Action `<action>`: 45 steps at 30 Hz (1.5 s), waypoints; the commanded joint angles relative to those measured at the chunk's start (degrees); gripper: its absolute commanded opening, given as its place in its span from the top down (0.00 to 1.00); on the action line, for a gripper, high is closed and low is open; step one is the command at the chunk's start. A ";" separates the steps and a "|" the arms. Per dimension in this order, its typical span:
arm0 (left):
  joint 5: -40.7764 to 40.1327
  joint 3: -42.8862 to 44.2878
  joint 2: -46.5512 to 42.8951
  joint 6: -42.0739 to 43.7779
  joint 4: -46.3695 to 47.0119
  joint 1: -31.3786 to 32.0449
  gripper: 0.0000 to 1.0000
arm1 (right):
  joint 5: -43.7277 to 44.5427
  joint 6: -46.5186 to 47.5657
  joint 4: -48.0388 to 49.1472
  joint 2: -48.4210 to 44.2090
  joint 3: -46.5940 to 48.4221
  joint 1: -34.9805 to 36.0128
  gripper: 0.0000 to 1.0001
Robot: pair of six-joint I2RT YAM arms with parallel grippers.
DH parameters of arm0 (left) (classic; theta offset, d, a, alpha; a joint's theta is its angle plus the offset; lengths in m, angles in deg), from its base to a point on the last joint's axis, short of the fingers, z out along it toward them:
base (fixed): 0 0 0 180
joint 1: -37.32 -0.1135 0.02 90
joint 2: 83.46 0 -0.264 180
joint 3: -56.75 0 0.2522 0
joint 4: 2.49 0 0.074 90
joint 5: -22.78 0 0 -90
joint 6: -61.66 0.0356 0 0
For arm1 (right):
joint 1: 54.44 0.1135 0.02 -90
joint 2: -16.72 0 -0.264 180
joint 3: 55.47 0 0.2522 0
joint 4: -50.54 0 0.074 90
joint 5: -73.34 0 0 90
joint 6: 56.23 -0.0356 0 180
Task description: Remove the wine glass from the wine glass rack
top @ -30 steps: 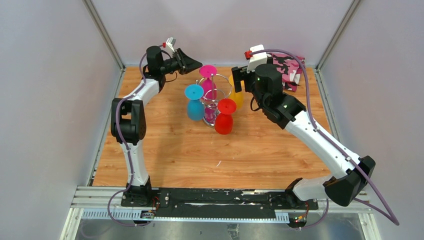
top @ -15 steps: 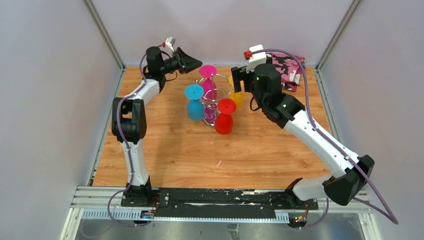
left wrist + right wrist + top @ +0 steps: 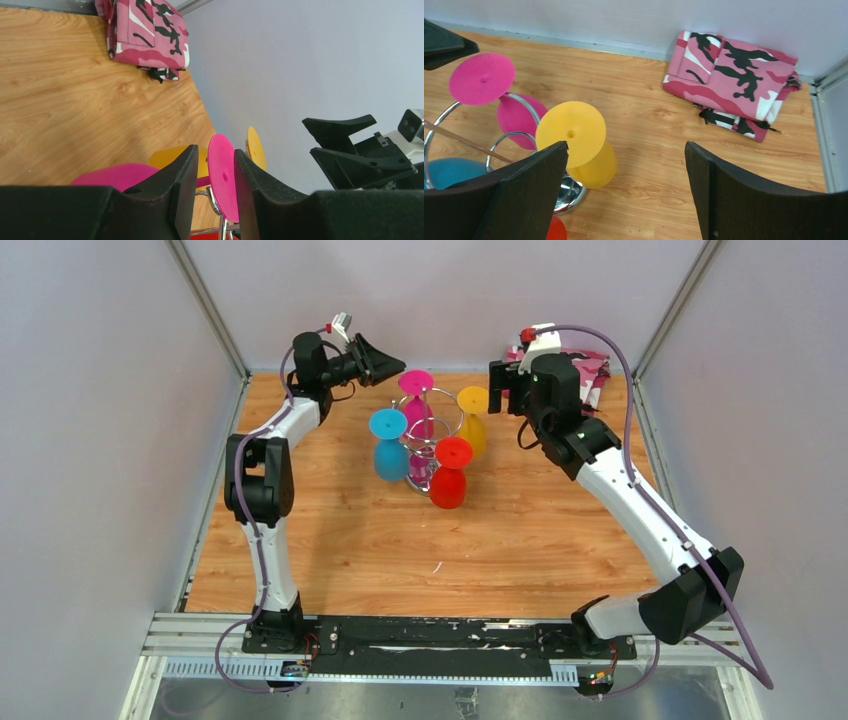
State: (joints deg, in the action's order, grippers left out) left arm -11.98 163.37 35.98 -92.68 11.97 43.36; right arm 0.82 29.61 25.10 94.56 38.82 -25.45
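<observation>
Pale grey walls are seen around a wood-grain tabletop [image 3: 400, 550], toward whose far side the wine glass rack [image 3: 428, 440] is set. Four plastic glasses are hung upside down from the rack's hooks by their feet: a magenta glass [image 3: 222, 175] on its far side, a yellow glass [image 3: 571, 132] to its right, a blue glass [image 3: 388, 445] to its left and a red glass [image 3: 450, 475] on its near side. The left gripper [image 3: 395, 370] is held at hook height because the magenta foot is the part exposed above the wire; its fingers are narrowly spread just short of that disc, with a gap visible on one side. The right gripper [image 3: 626, 147] is spread wide just right of the rack, beside the yellow glass, probably for clearance. Folded pink camouflage cloth [image 3: 734, 85] is left well right of the rack.
</observation>
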 commanded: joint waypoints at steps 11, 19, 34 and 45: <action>2.93 0.04 1.30 0.64 1.10 2.65 0.67 | -4.69 -3.48 0.25 -0.84 -2.15 -1.76 0.09; 3.32 -0.62 0.81 1.26 1.13 2.66 0.79 | -5.43 -4.11 0.90 -1.36 -2.74 -2.19 0.09; 3.98 -0.29 2.84 0.79 1.12 1.36 0.98 | -6.03 -4.87 1.90 -1.65 -3.63 -2.63 0.11; 3.91 2.29 1.72 -1.37 1.11 -0.10 1.00 | -7.13 -5.22 2.10 -0.76 -3.56 -2.72 0.12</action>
State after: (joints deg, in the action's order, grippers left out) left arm -10.18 163.04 37.13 -93.47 12.83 44.19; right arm -5.37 25.33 26.45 94.23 35.79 -27.22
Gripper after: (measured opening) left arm 0.088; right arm 0.885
